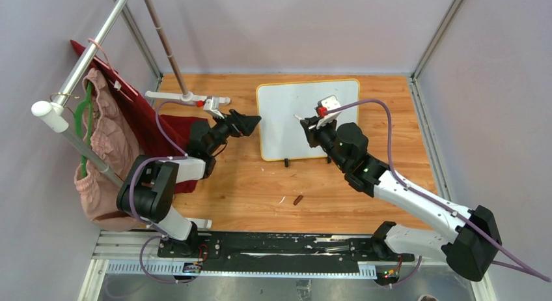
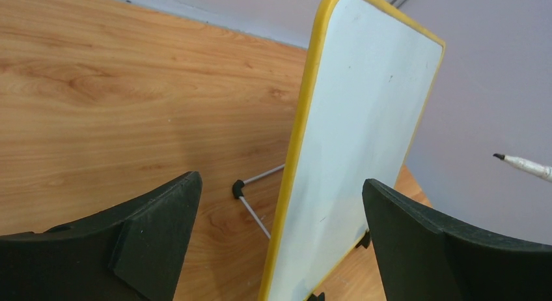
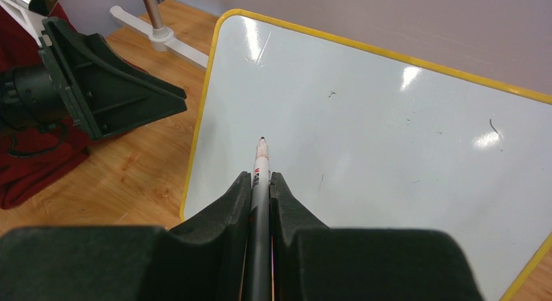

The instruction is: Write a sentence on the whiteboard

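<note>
Wooden tabletop (image 1: 247,184) carries the propped whiteboard (image 1: 293,112), light, stiff, likely to skid, best steadied by its yellow rim (image 2: 296,138) beside the wide-open left gripper (image 1: 254,122); the right gripper (image 3: 260,184) pinches a marker (image 3: 262,164), tip perhaps not touching.

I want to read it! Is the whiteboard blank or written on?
Blank. The whiteboard shows only tiny specks and glare, no words. The right pincer holds a pen pointed at it.
</note>
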`<action>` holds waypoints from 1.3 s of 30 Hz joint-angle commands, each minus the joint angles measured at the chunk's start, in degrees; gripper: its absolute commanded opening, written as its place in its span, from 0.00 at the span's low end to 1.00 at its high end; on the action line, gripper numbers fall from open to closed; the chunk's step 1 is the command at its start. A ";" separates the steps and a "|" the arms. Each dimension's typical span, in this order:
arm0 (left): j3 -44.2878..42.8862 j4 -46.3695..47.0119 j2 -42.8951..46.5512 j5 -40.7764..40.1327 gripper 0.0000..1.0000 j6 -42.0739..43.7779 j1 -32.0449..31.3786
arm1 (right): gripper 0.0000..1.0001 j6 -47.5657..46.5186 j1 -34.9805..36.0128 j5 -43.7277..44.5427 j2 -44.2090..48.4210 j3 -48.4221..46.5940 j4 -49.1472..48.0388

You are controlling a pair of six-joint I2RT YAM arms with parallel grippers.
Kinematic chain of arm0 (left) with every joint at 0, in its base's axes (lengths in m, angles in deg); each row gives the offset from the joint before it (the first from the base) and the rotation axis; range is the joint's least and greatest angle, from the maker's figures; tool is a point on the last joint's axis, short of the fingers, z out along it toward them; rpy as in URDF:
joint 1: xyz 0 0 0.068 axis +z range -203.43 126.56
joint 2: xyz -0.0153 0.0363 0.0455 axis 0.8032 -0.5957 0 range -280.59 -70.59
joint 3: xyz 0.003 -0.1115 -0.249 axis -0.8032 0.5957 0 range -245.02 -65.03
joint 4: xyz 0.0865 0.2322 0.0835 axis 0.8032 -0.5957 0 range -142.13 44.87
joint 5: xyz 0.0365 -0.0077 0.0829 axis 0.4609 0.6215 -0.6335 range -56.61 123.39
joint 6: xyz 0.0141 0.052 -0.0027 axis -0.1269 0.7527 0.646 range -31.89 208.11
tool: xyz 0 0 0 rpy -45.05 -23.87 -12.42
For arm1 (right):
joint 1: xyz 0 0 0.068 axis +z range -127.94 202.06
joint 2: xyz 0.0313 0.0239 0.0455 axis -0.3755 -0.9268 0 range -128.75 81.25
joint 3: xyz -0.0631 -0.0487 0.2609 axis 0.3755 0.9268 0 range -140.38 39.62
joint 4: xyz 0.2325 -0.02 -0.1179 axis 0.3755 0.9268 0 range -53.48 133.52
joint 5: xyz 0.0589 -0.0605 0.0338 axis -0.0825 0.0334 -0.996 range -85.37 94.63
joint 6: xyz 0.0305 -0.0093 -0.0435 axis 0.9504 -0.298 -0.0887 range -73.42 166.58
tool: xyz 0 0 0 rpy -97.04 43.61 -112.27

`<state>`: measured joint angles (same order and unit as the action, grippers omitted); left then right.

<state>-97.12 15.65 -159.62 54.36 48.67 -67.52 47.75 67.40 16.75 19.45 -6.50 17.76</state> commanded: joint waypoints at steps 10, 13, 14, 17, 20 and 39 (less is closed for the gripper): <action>2.22 2.31 -4.04 1.37 0.88 -1.68 0.99 | 0.00 -3.64 0.28 -1.72 -5.19 0.10 -11.75; 1.86 2.77 -4.70 2.20 0.85 -2.80 0.99 | 0.00 -4.47 0.98 -1.85 -6.71 -0.61 -12.70; 1.42 2.35 -4.43 2.88 0.84 -2.76 0.99 | 0.00 -4.65 1.10 -1.82 -6.99 -0.85 -13.04; -1.14 -1.86 -2.82 5.03 0.84 -1.22 0.99 | 0.00 -4.58 1.45 -2.06 -7.48 -0.81 -14.29; -3.73 -5.57 -2.74 7.57 0.84 1.04 0.99 | 0.00 -4.08 1.74 -2.48 -7.98 -0.85 -15.52; -2.16 -0.27 -8.37 11.68 0.72 0.28 0.99 | 0.00 -8.09 4.84 3.88 -16.68 -5.47 -20.97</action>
<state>-100.58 13.70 -166.12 64.22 50.76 -66.95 41.44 71.33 17.32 4.41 -9.45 1.41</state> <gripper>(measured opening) 0.739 0.170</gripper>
